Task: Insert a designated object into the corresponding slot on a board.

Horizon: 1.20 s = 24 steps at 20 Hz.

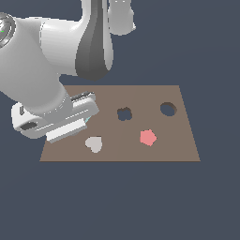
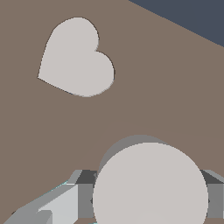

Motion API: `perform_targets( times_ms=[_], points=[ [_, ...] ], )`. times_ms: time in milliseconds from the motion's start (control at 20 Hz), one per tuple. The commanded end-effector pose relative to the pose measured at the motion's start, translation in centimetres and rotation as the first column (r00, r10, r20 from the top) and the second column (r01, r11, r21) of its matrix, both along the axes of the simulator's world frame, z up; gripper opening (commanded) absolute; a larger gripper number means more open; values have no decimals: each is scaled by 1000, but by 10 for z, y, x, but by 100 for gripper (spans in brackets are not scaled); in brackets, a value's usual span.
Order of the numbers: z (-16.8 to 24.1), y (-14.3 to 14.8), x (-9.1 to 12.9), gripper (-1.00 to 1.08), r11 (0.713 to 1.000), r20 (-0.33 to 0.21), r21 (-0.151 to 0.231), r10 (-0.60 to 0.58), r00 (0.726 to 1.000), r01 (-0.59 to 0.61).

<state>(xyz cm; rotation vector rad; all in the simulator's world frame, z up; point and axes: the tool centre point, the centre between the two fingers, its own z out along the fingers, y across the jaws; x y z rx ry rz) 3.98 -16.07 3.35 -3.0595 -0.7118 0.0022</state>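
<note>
In the wrist view the light grey round disc (image 2: 150, 183) sits between my gripper's (image 2: 150, 203) two fingers (image 2: 85, 192), which close on its sides. The darker grey crescent by it is its own side wall. In the exterior view my gripper hand (image 1: 70, 123) hangs over the board's (image 1: 140, 96) left part and hides the disc. The plain round slot (image 1: 168, 109) is at the board's far right, well away from the gripper.
A grey-white heart (image 1: 94, 144) lies on the board just beside the gripper; it also shows in the wrist view (image 2: 76, 59). A red pentagon (image 1: 148, 137) lies mid-board. A lobed, cross-like hole (image 1: 124, 113) is between the gripper and the round slot.
</note>
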Motion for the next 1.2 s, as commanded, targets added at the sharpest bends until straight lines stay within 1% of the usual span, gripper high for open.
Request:
perform_targets(
  times_ms=[0,250,400,500,650,800,950,1150],
  points=[
    [1,6,-11,-100,999,1,0,-52,999,52],
    [1,24,-36,-100,984,1,0,-179,984,179],
    [2,37,-53,-100,964,1,0,-266,964,266],
    [2,48,-63,-100,945,1,0,-327,945,327],
    [2,66,-78,-100,910,1,0,-416,910,416],
    [3,84,-91,-100,867,1,0,-498,867,498],
    [3,103,-102,-100,819,1,0,-574,819,574],
    [4,129,-112,-100,747,1,0,-664,747,664]
  ],
)
